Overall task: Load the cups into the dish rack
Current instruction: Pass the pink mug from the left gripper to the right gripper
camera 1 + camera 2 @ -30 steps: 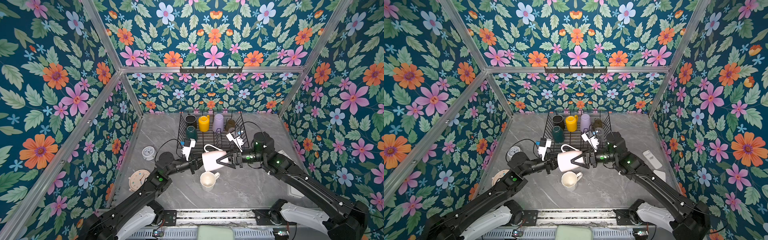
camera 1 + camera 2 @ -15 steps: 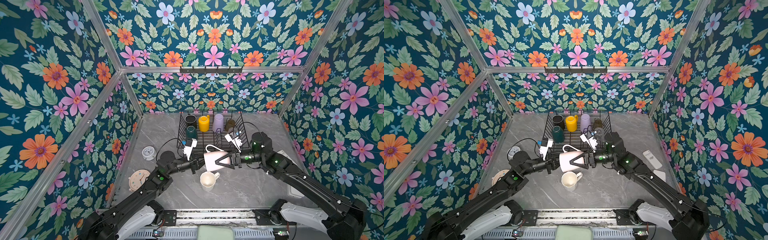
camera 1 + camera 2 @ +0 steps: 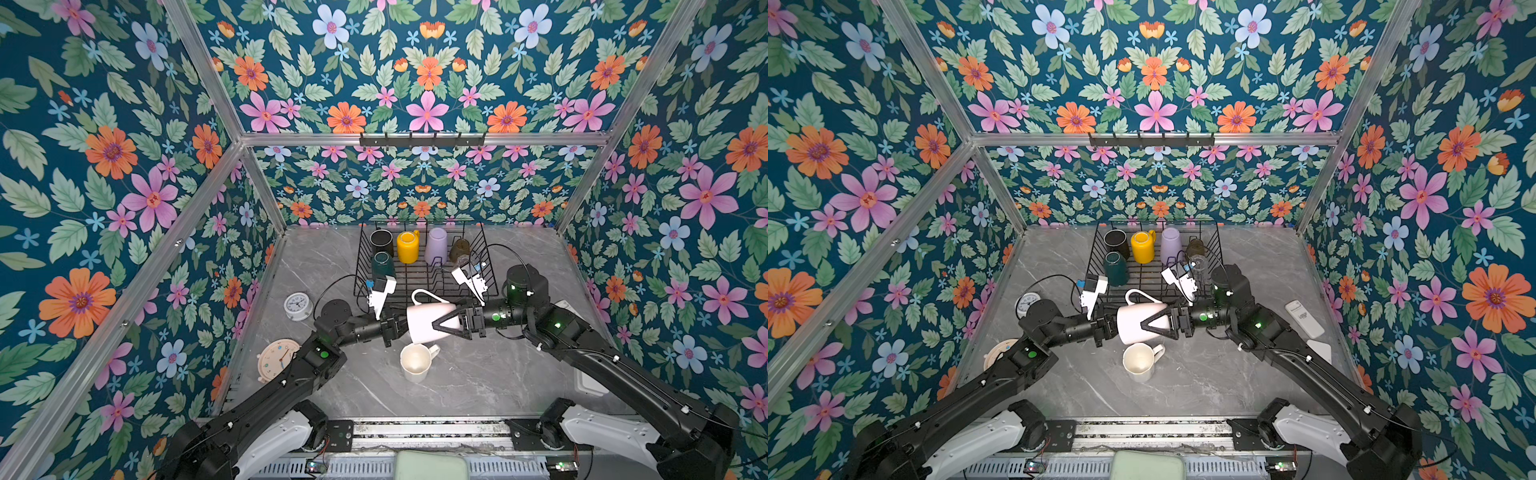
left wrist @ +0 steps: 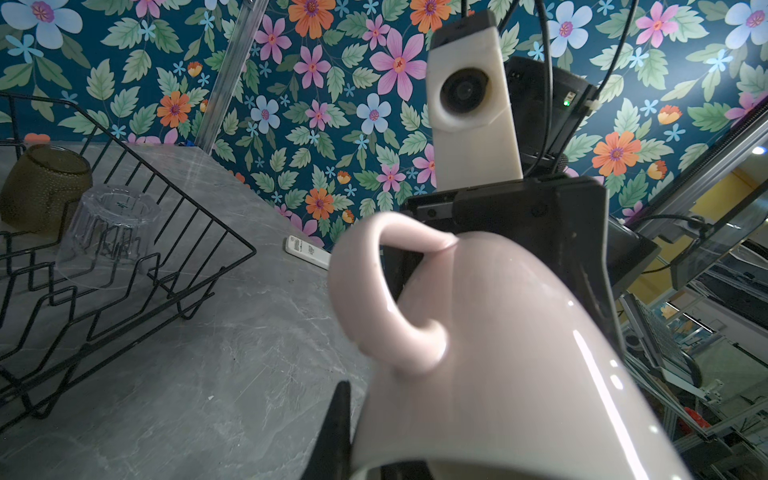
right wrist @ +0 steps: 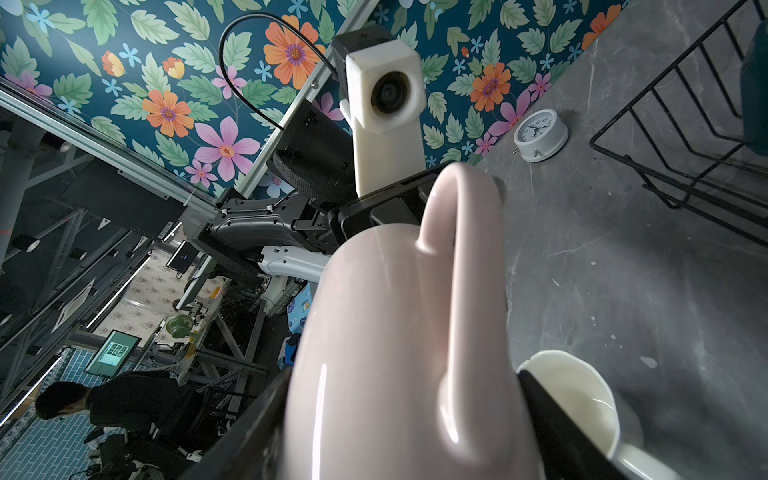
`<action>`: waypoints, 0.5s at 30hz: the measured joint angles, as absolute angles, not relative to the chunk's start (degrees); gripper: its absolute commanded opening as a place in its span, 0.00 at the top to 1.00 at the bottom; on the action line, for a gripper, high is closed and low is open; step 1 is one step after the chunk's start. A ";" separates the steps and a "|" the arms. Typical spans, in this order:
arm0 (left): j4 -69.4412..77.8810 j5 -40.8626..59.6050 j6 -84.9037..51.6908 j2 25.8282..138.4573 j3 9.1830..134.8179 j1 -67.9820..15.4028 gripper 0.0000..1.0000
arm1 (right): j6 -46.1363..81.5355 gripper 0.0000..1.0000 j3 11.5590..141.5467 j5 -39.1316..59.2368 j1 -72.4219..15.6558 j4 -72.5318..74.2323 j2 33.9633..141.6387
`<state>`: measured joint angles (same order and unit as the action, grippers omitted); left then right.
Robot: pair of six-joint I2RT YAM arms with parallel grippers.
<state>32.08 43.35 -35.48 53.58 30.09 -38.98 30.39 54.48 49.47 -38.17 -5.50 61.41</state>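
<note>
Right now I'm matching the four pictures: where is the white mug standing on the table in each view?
In a top view: white mug, centre, upright.
In a top view: white mug, centre again.
Left wrist: not in it.
Right wrist: white mug, open mouth showing past the pale pink mug.
Shared landmark: pale pink mug, in all four views, right beside the white mug.

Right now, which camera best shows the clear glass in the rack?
The left wrist view: the clear glass stands upside down, close and unblocked. In both top views it is small and faint; the right wrist view misses it.
</note>
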 measured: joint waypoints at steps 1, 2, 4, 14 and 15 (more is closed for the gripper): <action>32.10 43.44 -35.46 53.63 30.09 -38.96 0.98 | 30.26 1.00 54.48 49.28 -38.20 -5.74 61.25; 32.10 43.48 -35.46 53.65 30.09 -38.94 0.96 | 30.22 1.00 54.48 49.12 -38.22 -5.91 60.95; 32.14 43.57 -35.44 53.67 30.13 -38.89 0.93 | 30.09 1.00 54.61 48.73 -38.30 -6.15 60.36; 32.58 40.49 -36.03 53.52 30.46 -38.63 0.43 | 29.43 1.00 56.62 42.00 -38.65 -9.47 59.42; 32.60 40.47 -36.10 53.52 30.48 -38.52 0.38 | 29.41 1.00 56.80 41.12 -38.63 -9.80 59.42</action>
